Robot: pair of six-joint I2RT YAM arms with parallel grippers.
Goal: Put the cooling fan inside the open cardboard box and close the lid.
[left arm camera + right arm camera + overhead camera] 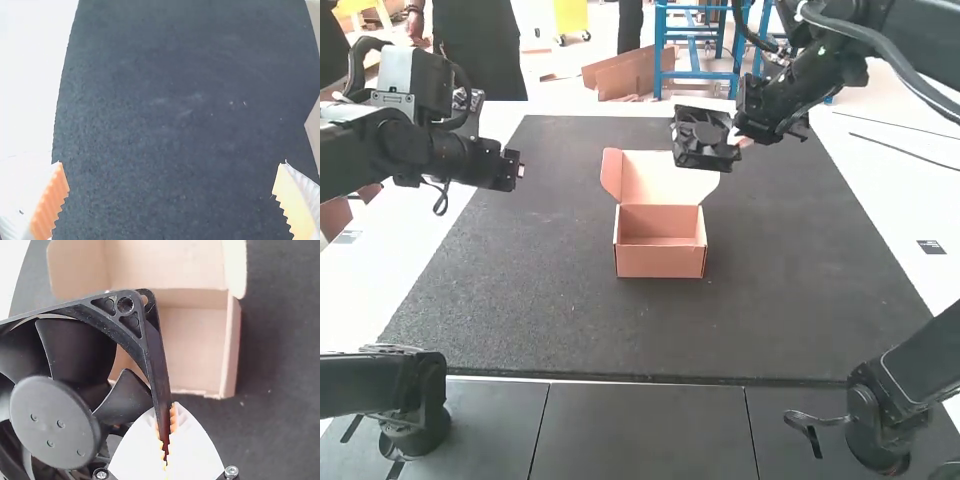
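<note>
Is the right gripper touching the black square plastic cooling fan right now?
Touching. The right wrist view shows the right gripper pinching the frame edge of the black square plastic cooling fan between its white ribbed fingers.

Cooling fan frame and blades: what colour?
The cooling fan is black, frame and blades alike; shows best in the right wrist view.

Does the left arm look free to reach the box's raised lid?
Likely yes: bare mat lies between the left hand and the lid; the right hand holds the fan at its far corner.
</note>
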